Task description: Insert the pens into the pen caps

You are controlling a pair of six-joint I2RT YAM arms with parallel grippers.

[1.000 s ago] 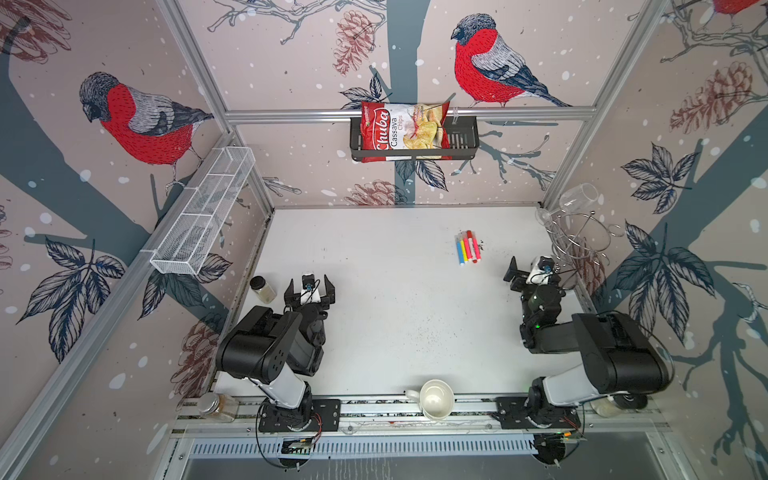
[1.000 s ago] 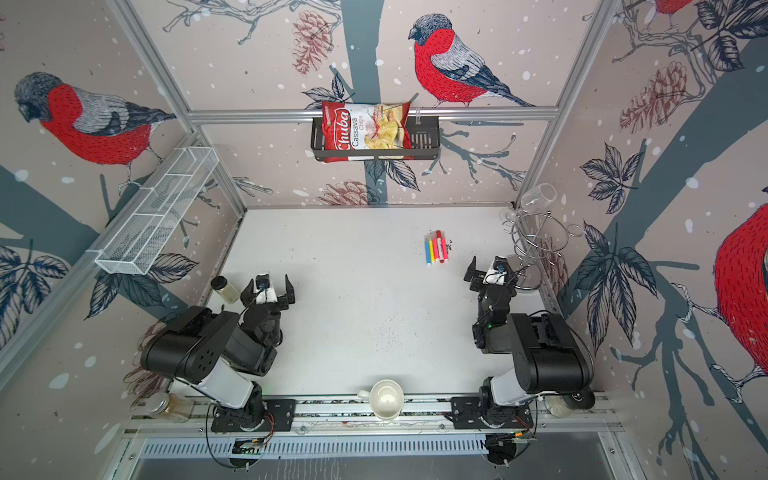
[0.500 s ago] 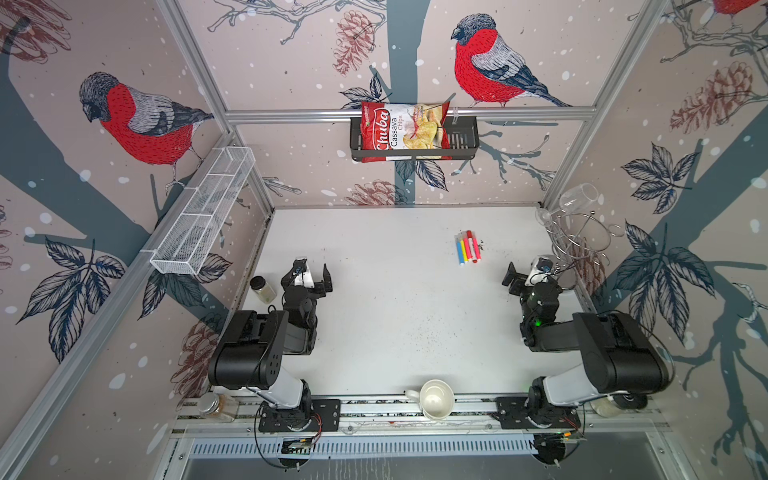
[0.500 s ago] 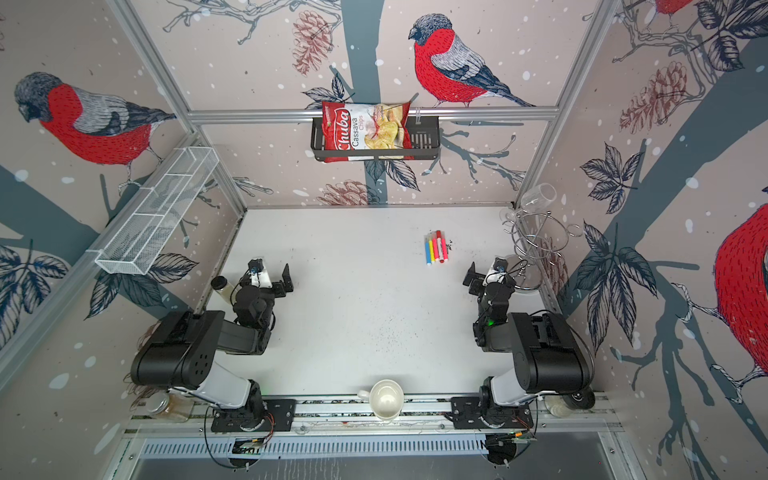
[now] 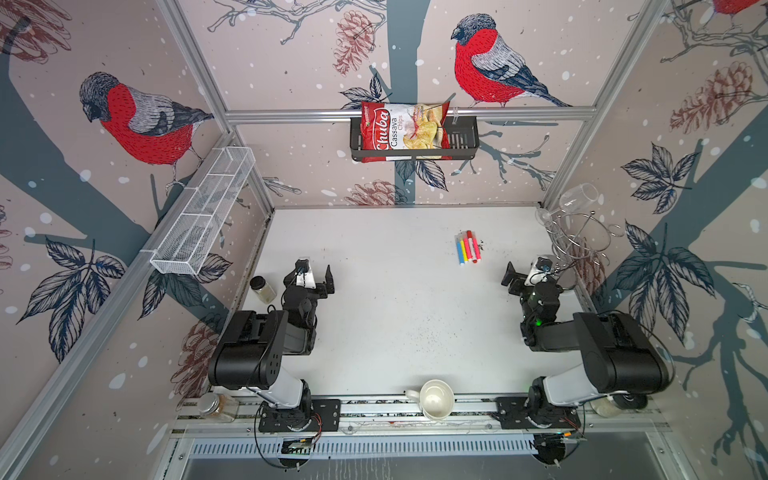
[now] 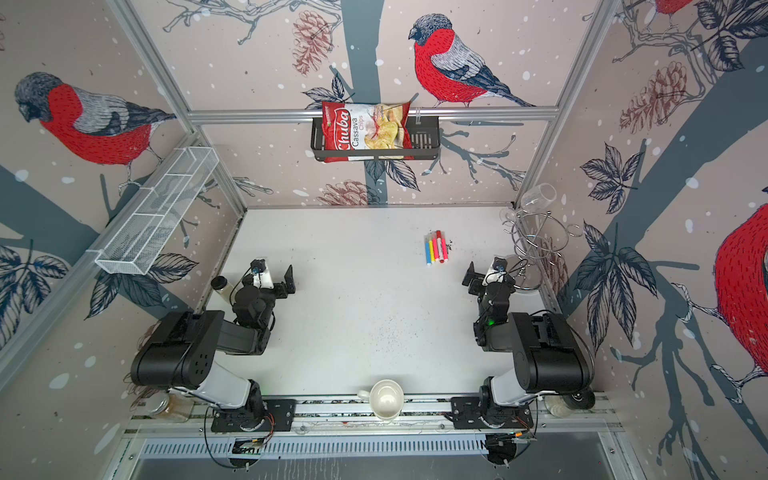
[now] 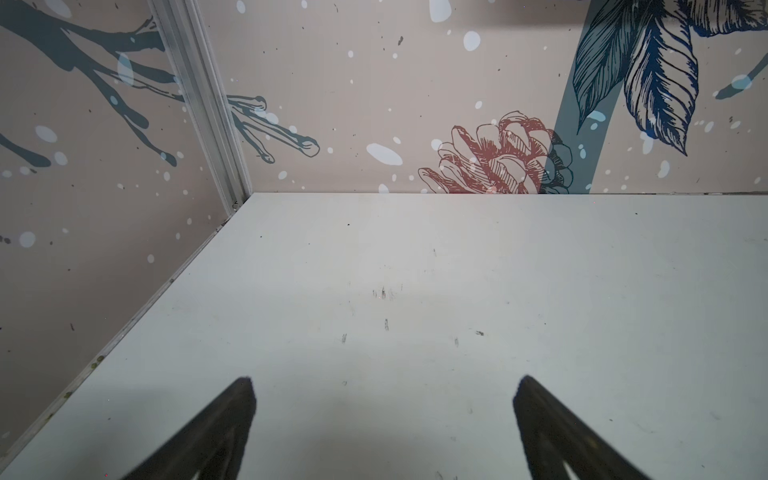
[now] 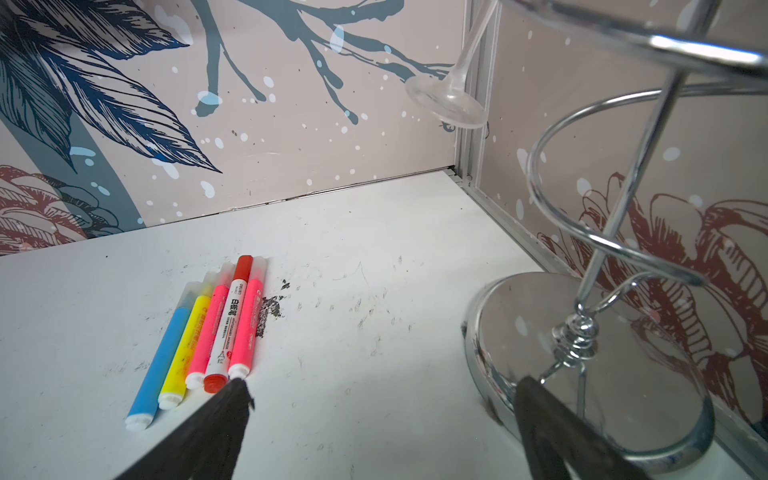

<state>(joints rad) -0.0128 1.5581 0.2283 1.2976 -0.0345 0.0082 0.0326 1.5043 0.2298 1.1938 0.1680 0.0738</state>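
Observation:
Several pens (image 5: 467, 248) (image 6: 435, 248) lie side by side at the table's back right: blue (image 8: 160, 357), yellow (image 8: 185, 345), two pink, and a white-bodied one (image 8: 226, 328). Pen caps sit on their far ends, translucent (image 8: 259, 266) and one red (image 8: 242, 267). My right gripper (image 5: 528, 274) (image 6: 488, 274) (image 8: 382, 382) is open and empty, just in front of the pens; one fingertip (image 8: 239, 395) is near their ends without touching. My left gripper (image 5: 309, 277) (image 6: 270, 279) (image 7: 386, 382) is open over bare table at the left, far from the pens.
A chrome glass rack (image 5: 577, 243) with a round base (image 8: 582, 353) and a wine glass (image 5: 579, 197) stands beside the right gripper. A small jar (image 5: 262, 289) is by the left wall. A white cup (image 5: 435, 400) sits on the front rail. A chip bag (image 5: 401, 131) hangs at the back.
The left arm has reached a little toward the back wall and its gripper now sits slightly farther back. The right arm has barely moved. Both grippers stay open.

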